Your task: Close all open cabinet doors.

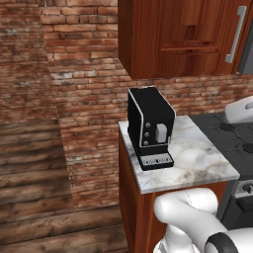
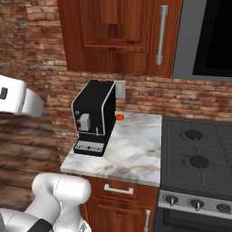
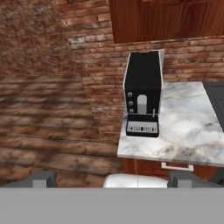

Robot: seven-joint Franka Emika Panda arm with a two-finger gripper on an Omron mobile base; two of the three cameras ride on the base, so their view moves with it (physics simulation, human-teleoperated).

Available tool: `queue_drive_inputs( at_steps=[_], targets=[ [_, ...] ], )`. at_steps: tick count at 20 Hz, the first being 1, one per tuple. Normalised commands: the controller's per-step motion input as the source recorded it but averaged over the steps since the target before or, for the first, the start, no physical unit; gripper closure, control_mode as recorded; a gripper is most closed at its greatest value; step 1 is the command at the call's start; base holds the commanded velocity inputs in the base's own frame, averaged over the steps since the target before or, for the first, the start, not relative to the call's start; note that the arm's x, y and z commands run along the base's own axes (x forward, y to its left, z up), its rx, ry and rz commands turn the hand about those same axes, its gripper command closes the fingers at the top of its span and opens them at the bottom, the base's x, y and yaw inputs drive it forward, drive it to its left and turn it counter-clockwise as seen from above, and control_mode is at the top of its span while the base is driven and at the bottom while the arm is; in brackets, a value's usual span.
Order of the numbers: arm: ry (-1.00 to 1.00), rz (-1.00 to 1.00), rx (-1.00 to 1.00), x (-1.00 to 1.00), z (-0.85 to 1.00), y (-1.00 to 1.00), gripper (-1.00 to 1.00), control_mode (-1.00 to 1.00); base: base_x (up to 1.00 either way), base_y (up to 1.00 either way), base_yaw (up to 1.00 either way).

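**Gripper pulled back, aimed at coffee-machine corner; cabinet door above looks shut**

Gripper [image 3: 112,178]: the two dark finger tips sit at opposite sides of the hand view's bottom edge, so spread wide, nothing between them. It hangs well back from the black box-shaped coffee machine [image 3: 142,93] with its small white front panel and looks slightly down on it. My read: a standoff pose for surveying, not a contact pose.

Landmark = that coffee machine [image 1: 149,127].
- It stands on a white-grey marbled counter slab [image 1: 197,158], near the slab's left end and back toward the red brick wall [image 1: 84,64]. Slab tops a reddish-brown base cabinet with a short horizontal drawer handle [image 2: 118,189].
- Directly above it: the tall reddish-brown wooden wall-cabinet door [image 2: 120,31], recessed panel, long vertical brushed-silver bar handle [image 2: 160,35] on the edge away from the brick side. In both base views the door face appears flush with the cabinet box, no gap visible. I'd judge this one closed, though its top is cropped.
- Behind the machine, against the wall: a small red-orange round object [image 2: 119,117], partly hidden; cannot tell what it is.
- To the machine's right: dark grey gas cooktop [image 2: 199,154] with burners and front knobs, a black panel in a grey frame [image 2: 213,38] above it.

Judgement: nothing to push here. Handle is on the cooktop side, so hinges are probably on the brick side; any open door is likely elsewhere, hence the wide-open, retracted hand.
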Motion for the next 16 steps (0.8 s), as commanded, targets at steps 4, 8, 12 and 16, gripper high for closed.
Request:
queue_drive_inputs(
  at_steps=[4, 8, 12, 16],
  targets=[
    [0.0, 0.0, -0.01, 0.26, -0.35, 0.0, -1.0, -1.0, 0.0, 0.0, 0.0],
    [0.0, 0.0, -0.02, 0.19, -0.25, 0.0, -1.0, -1.0, 0.0, 0.0, 0.0],
    [0.0, 0.0, -0.01, 0.03, -0.13, 0.0, -1.0, -1.0, 0.0, 0.0, 0.0],
    [0.0, 0.0, -0.03, 0.17, -0.17, 0.0, -1.0, -1.0, 0.0, 0.0, 0.0]
  ],
)
